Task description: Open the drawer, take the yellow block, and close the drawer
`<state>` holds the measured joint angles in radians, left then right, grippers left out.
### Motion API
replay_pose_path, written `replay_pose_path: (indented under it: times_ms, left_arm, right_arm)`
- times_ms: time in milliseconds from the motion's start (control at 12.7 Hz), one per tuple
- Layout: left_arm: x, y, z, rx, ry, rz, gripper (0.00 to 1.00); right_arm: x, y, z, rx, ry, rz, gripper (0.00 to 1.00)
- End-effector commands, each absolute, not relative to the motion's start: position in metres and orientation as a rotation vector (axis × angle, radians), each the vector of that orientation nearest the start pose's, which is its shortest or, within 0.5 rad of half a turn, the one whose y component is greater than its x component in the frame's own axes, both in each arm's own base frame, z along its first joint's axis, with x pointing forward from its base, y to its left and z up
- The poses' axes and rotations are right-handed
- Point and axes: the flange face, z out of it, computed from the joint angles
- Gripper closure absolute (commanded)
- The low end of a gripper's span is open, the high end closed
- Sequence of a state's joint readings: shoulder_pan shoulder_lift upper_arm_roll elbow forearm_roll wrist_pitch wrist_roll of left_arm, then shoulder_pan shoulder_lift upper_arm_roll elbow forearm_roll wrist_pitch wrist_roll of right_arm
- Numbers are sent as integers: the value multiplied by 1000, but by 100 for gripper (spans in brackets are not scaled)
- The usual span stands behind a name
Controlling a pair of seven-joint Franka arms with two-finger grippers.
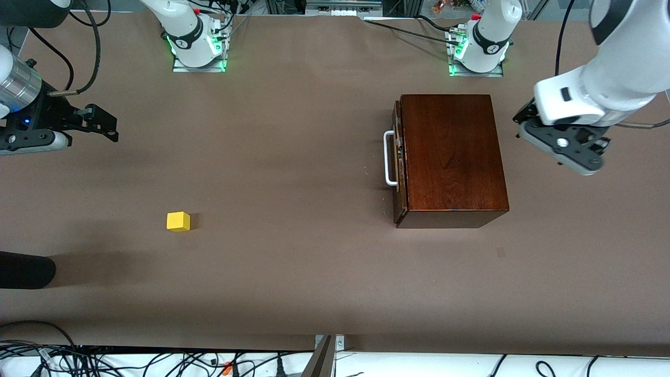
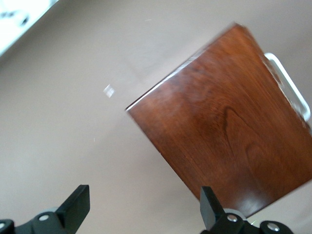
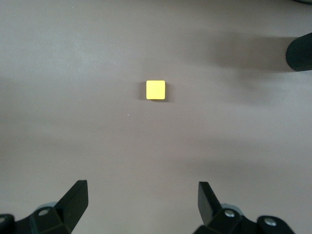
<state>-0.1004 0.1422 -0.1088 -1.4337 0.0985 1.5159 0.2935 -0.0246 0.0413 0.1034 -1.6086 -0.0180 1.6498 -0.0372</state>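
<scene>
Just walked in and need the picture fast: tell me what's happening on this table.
Nothing is being handled. The drawer of the wooden box is shut, and the yellow block lies out on the table toward the right arm's end. The left gripper hangs open beside the box; the right gripper hangs open above the table near the block.

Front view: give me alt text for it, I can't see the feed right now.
A dark wooden box sits shut on the brown table, its drawer closed, toward the left arm's end. The yellow block lies on the table toward the right arm's end, nearer the camera. The left gripper hangs beside the box; the right gripper hangs open.
</scene>
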Motion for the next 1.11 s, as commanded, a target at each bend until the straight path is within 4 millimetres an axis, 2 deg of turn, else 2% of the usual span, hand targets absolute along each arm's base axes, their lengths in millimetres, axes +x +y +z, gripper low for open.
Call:
replay_pose_path:
  times_ms: [0, 79, 316, 1028]
  left_arm:
    - [552, -66, 604, -3094, 250, 5, 0]
    - [550, -41, 605, -3124, 160, 0, 0]
    - [550, -19, 603, -3133, 119, 12, 0]
    - [543, -22, 603, -3131, 61, 57, 0]
  right_arm:
    - [573, 42, 594, -3129, -172, -10, 0]
    - [573, 42, 594, -3126, -167, -10, 0]
    - [573, 42, 595, -3126, -167, -12, 0]
    - [573, 41, 595, -3126, -165, -12, 0]
